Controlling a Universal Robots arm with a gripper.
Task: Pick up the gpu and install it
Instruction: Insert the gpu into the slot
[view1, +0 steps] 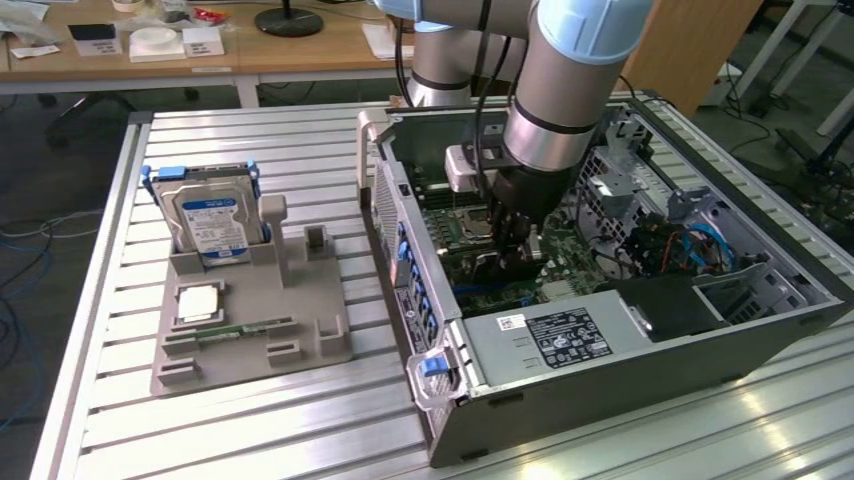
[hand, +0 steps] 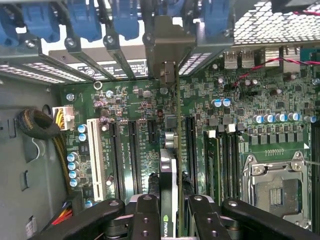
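The arm (view1: 561, 90) is a thick silver-grey tube with pale blue joint caps and a black band near the wrist. Black cables run alongside it. The hand (hand: 170, 215) has matte black linked fingers (hand: 145, 220) studded with round screws.

light: bright, even | glare: table (view1: 267, 420) slats | shadows: soft | focus: slightly soft

exterior view high, oblique — wrist view close, motherboard (hand: 150, 125) shared
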